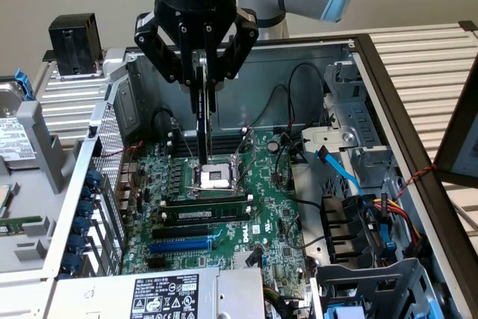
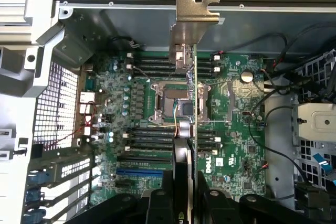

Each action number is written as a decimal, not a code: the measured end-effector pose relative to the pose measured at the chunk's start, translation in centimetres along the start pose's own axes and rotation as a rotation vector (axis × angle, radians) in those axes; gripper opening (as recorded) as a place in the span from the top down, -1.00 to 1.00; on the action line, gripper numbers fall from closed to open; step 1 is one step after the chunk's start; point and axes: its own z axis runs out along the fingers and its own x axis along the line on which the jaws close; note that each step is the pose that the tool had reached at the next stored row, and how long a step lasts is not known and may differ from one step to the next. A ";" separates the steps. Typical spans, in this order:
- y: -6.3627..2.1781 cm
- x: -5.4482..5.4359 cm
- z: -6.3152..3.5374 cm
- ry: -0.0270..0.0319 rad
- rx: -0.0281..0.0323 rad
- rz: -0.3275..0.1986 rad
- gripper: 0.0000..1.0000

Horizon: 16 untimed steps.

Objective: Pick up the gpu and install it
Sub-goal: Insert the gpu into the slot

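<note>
1. Grip: my fingers (image 1: 202, 69) (image 2: 186, 203) are part-way closed, and both pads press on the flat sides of the gpu (image 1: 202, 117) (image 2: 194, 103), which is clamped between them.
2. Pose: the gpu hangs straight down from my fingers, standing on edge. In the exterior view it shows as a thin dark blade.
3. Look: seen along its length in the wrist view, the card has a narrow green board edge. A black plastic shroud runs beside that edge close to my fingers. At the end far from my fingers is a bright metal end bracket (image 2: 197, 19) with a notched, bent tab.
4. Place: the gpu is inside the open computer case (image 1: 314, 50) (image 2: 131, 22), held over the green motherboard (image 1: 265, 192) (image 2: 236, 129).
5. Below: the card's line crosses the CPU socket (image 1: 214, 177) (image 2: 170, 106), which lies under my fingers. I cannot tell whether its lower end touches the board.
6. Slot: the blue slot (image 1: 183, 244) (image 2: 139, 171) lies off to one side of my fingers with nothing seated in it, and the card is apart from it.
</note>
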 end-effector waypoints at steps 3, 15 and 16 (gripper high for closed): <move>0.00 0.0 0.00 0.0000 0.0000 0.000 0.47; 0.02 0.0 0.16 0.0081 0.0011 -0.077 0.47; 0.01 0.0 0.19 0.0107 0.0014 -0.096 0.47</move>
